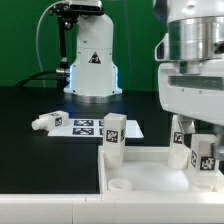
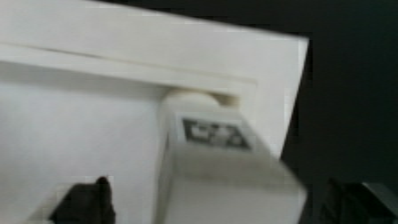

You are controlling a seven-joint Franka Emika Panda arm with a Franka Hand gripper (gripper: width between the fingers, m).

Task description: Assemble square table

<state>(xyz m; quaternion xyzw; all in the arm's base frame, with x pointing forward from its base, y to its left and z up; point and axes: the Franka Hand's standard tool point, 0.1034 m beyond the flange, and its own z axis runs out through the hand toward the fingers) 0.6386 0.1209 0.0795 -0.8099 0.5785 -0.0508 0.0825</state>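
The white square table panel point(image 1: 150, 170) lies flat at the front, with an empty round socket point(image 1: 120, 185) at its near left corner. One tagged white leg point(image 1: 114, 135) stands upright at the panel's far left corner. Two more tagged legs point(image 1: 180, 140) point(image 1: 203, 155) stand at the exterior view's right, under my gripper point(image 1: 200, 135). A further leg point(image 1: 42, 122) lies loose on the black table. In the wrist view a leg point(image 2: 214, 135) stands at the panel's corner point(image 2: 107, 75). My gripper point(image 2: 222, 205) is open, with its dark fingertips point(image 2: 86, 200) on either side of this leg and a gap showing.
The marker board point(image 1: 85, 125) lies flat behind the panel. The robot's white base point(image 1: 92, 65) stands at the back centre, before a green backdrop. A white ledge point(image 1: 50, 208) runs along the front edge.
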